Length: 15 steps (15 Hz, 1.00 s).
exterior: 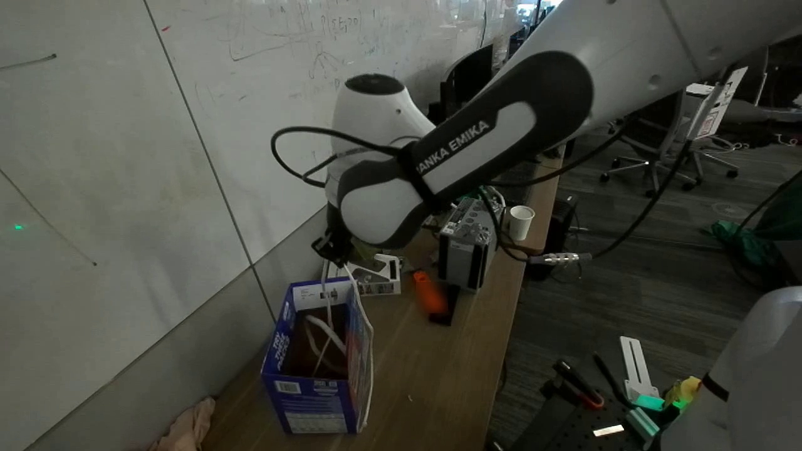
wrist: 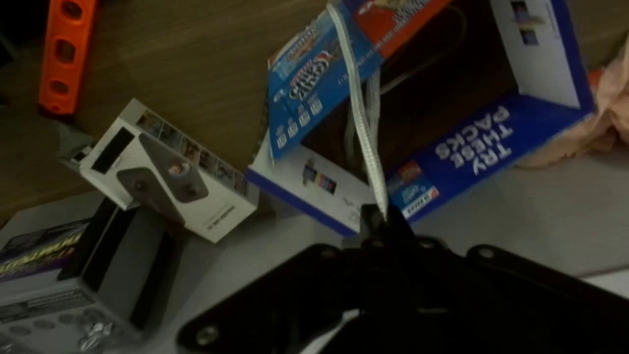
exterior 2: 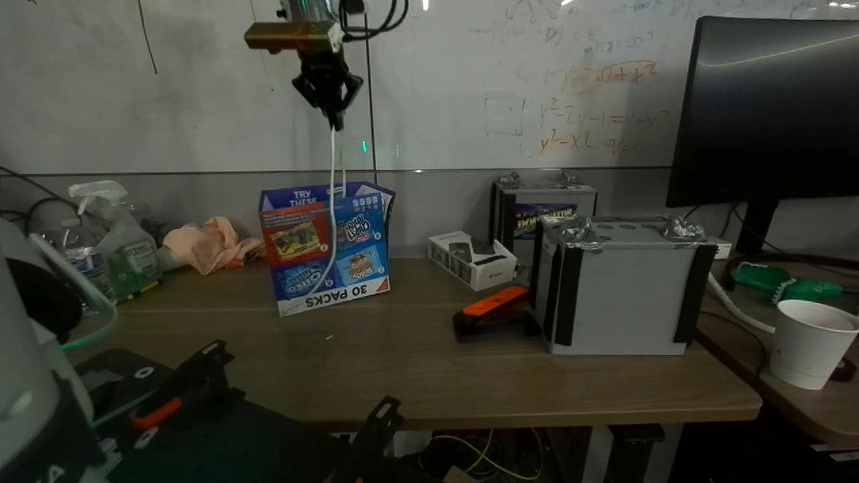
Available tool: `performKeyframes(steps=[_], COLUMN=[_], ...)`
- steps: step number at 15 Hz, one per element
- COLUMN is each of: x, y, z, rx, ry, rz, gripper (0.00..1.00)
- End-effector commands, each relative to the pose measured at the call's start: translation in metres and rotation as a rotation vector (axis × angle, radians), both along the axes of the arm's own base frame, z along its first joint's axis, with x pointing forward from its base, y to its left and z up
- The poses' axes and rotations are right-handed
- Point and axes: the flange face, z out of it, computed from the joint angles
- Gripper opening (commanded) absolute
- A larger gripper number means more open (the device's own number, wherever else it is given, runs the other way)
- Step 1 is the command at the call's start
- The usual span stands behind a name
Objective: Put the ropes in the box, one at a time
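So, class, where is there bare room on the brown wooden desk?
Free: the desk between the blue printed cardboard box and orange and black object, plus the strip toward its front edge, bar one pale scrap. Crowded: around the white printed carton and grey boxy unit.

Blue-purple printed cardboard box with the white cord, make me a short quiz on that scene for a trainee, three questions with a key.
1. True or false: the black two-fingered pincer is shut on the thin white braided cord.
2. Multiple choice, as pictured in an exterior view: where does the crumpled peach-coloured cloth lie relative to the open blue-purple printed cardboard box? A, left of it; B, right of it; C, inside it.
3. Short answer: where does each of the cord's two hanging strands go?
Key: 1, true; 2, A; 3, one hangs outside, in front of the box's printed wall, the other goes down into its opening.
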Motion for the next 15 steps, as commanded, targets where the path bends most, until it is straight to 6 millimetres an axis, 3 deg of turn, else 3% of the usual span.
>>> performKeyframes(steps=[1,5,7,9,14,15], x=[-0.027,-0.056,-0.069,-0.078,-0.092,-0.104], y=[0.015,0.046,0.059,0.068,0.085,0.101], z=[0.090,0.177,0.205,0.223,0.242,0.249], rx=[0.018,0.033,0.043,0.054,0.033,0.031], ry=[-0.117,-0.252,-0.316,-0.357,-0.485,-0.524], rz=[-0.165,-0.348,-0.433,-0.500,-0.617,-0.644], gripper=[0.01,0.01,0.01,0.01,0.01,0.01])
